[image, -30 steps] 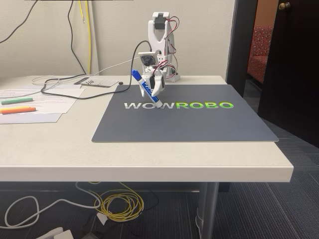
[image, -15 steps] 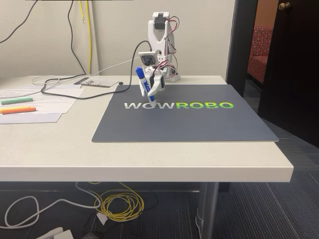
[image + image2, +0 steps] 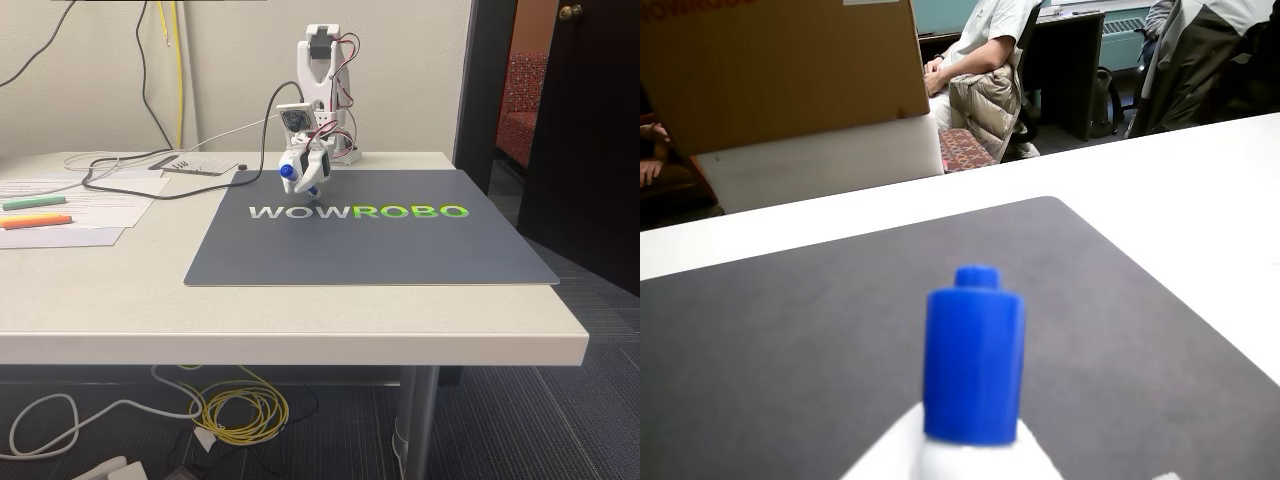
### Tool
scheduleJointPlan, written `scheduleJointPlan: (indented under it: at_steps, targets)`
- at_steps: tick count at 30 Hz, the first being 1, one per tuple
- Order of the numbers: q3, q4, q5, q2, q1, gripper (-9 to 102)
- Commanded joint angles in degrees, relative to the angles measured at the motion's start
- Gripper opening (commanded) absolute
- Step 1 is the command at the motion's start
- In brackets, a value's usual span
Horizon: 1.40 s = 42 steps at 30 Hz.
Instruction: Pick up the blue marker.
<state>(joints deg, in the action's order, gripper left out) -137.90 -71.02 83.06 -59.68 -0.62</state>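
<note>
In the fixed view the white arm reaches over the back left of the dark mat [image 3: 370, 240], and my gripper [image 3: 302, 176] is shut on the blue marker [image 3: 288, 172]. The marker hangs clear above the mat, its blue cap end pointing toward the camera, so its barrel is foreshortened and mostly hidden by the fingers. In the wrist view the blue marker [image 3: 973, 350] rises from the bottom centre with its cap up, and a white finger [image 3: 940, 462] shows at its base.
A green highlighter [image 3: 33, 202] and an orange highlighter [image 3: 35, 221] lie on papers at the table's left. Cables [image 3: 130, 170] trail across the back left. The table's front edge [image 3: 300, 345] is near. In the wrist view a seated person [image 3: 985, 70] is beyond the table.
The marker was tilted with its white end near the mat. It has since tipped in the grip, so its cap now points toward the fixed camera.
</note>
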Motion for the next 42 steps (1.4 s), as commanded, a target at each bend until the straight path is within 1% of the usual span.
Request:
scheduleJointPlan:
  at_steps: [1, 13, 22, 27, 38, 42]
  targets:
    - [-0.1, -1.1, -0.4, -0.7, -0.7, 2]
    - [-2.2, 0.1, -4.0, -4.9, -1.5, 2]
    - [-5.4, 7.6, -5.4, -14.2, -1.9, 0]
    - [-6.2, 10.3, -5.9, -17.2, -2.1, 0]
    - [-8.2, 25.8, -9.1, -32.3, -2.7, 1]
    - [-8.2, 35.4, -10.9, -39.8, -2.9, 0]
